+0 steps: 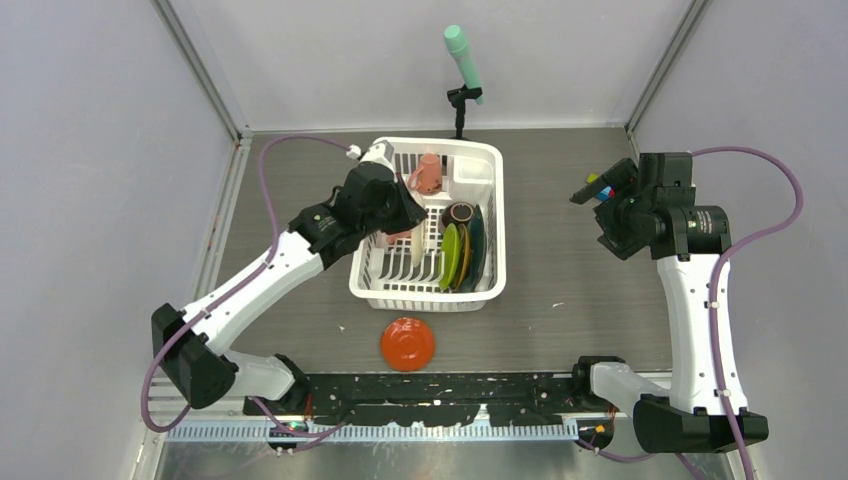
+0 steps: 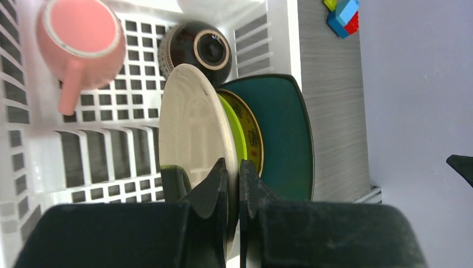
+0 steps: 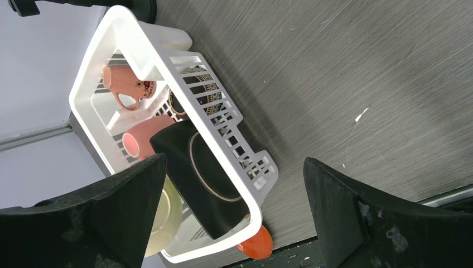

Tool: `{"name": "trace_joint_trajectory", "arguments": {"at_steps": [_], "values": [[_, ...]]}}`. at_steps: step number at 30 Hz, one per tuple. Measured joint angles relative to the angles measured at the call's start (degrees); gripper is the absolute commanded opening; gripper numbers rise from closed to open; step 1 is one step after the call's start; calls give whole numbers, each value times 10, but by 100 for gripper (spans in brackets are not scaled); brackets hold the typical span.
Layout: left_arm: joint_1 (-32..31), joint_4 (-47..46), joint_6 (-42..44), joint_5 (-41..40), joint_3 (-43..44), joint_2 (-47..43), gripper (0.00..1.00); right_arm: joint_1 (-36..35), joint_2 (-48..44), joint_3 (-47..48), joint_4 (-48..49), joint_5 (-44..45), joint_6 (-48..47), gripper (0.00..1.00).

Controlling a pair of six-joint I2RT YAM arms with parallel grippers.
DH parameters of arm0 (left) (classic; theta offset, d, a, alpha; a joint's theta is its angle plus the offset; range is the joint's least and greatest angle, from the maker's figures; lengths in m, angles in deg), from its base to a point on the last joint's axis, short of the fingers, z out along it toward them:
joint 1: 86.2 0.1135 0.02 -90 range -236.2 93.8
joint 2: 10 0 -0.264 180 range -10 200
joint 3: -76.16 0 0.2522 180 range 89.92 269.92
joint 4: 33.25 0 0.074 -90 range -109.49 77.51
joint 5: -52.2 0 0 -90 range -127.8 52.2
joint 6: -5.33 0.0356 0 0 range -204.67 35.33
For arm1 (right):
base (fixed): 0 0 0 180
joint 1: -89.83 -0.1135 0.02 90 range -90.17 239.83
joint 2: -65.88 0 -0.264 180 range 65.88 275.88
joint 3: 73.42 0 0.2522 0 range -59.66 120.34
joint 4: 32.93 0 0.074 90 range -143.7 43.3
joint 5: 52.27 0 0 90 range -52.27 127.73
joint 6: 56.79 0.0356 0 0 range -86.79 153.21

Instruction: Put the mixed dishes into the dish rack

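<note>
Risk: cream plate [image 2: 192,123] may be tipped against yellow plate [image 2: 239,127] if released unseated | left fingers [image 2: 213,187] pinched on its rim | right fingers [image 3: 362,223] spread, empty

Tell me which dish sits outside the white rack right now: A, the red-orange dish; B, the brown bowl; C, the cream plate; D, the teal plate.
A: the red-orange dish lies flat just outside the near wall of the rack, while the other three are inside it.
</note>
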Motion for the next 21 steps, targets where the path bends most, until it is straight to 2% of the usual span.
{"name": "trace_joint_trajectory", "arguments": {"at_steps": [11, 21], "values": [[2, -15, -68, 64, -28, 35, 0, 0, 0, 0, 0, 0, 0, 99], [3, -37, -94, 102, -54, 58, 0, 0, -2, -19, 2, 0, -2, 99]]}}
